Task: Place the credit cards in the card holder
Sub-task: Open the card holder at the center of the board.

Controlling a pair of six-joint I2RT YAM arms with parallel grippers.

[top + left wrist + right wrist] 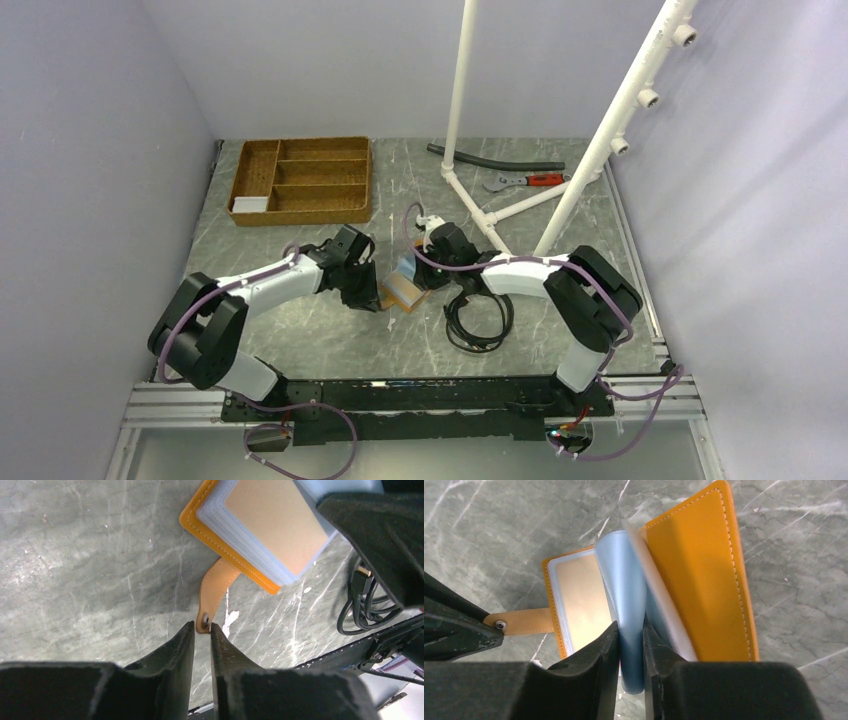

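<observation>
The orange card holder [405, 288] lies open on the grey marbled table between my two grippers. My left gripper [202, 628] is slightly open at the end of its snap tab [214, 592], right at the metal stud. The cover and the pale inner pockets [260, 530] lie just beyond. My right gripper [630, 632] is shut on a raised bunch of pale blue inner pockets [624, 580], with the orange cover [704, 580] standing up to its right. A whitish flat piece [250, 204], possibly one of the credit cards, lies in the tray's near left compartment.
A brown wooden compartment tray [300, 180] stands at the back left. A coil of black cable [480, 320] lies just right of the card holder. A white pipe frame [520, 200], a black hose [495, 160] and a red-handled wrench [530, 181] sit at the back right.
</observation>
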